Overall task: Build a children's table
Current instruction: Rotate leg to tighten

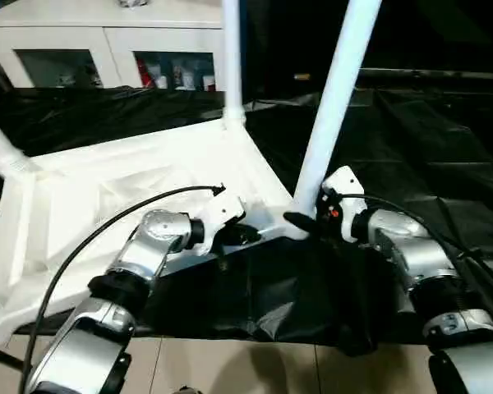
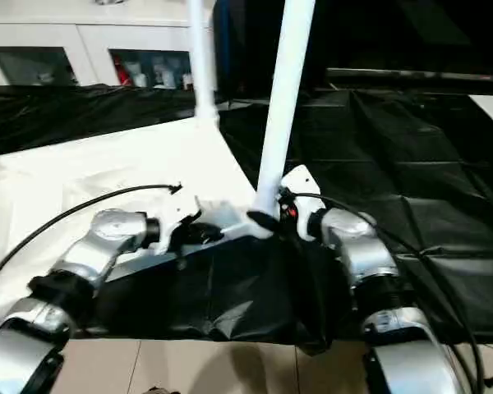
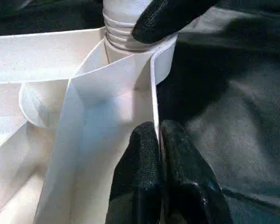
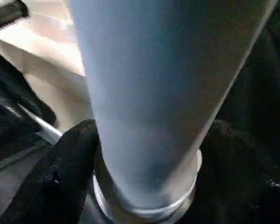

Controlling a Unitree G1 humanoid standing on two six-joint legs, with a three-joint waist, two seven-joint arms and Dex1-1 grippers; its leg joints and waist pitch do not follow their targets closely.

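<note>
The white tabletop (image 1: 107,189) lies upside down on black sheeting, ribs up. Three white legs stand in its corner sockets: a near one (image 1: 333,107), a far one (image 1: 232,57) and one at the left (image 1: 0,144). My left gripper (image 3: 158,128) is shut on the tabletop's thin rim (image 3: 154,93), just beside the near corner socket. My right gripper (image 1: 308,215) is open around the base of the near leg (image 4: 149,93), one black finger (image 4: 60,172) on each side of it just above the leg's ringed collar (image 3: 123,32).
Black sheeting (image 1: 411,139) covers the work surface and hangs over its front edge, with pale floor (image 1: 230,361) below. A white cabinet with glass doors (image 1: 107,41) stands behind at the left. Black cables run along both forearms.
</note>
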